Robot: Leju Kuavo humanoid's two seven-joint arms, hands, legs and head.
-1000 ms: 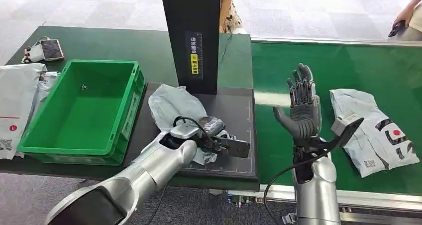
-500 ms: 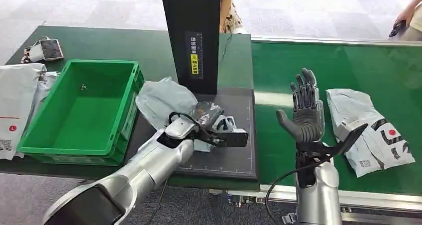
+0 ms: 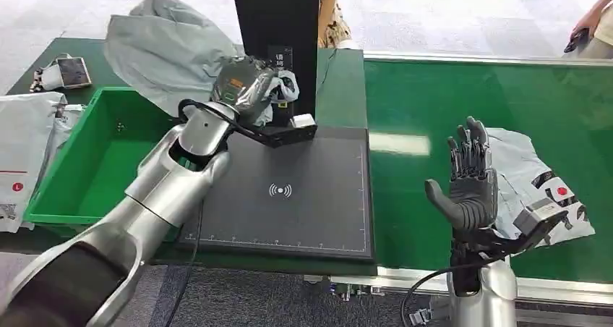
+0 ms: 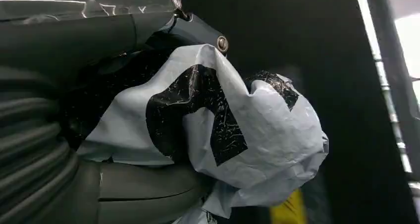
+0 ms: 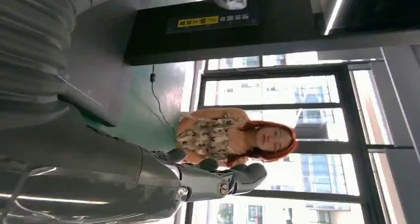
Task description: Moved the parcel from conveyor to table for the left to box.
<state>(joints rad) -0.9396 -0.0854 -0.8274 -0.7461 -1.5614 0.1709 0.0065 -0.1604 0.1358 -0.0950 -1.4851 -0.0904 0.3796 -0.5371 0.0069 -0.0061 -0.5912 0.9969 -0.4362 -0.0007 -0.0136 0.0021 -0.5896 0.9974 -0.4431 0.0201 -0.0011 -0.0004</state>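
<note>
Our left hand (image 3: 249, 88) gripped the parcel (image 3: 163, 41) above the bin (image 3: 43, 189); its loose flap could snag the rim. Our right hand (image 3: 470, 186) hung open, empty.

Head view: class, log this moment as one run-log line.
left hand: holds grey parcel raised above green crate | right hand: open, beside second parcel on conveyor

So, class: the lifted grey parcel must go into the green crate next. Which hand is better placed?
The left hand: it already holds the grey parcel raised beside the green crate. The right hand hangs open over the conveyor.
</note>
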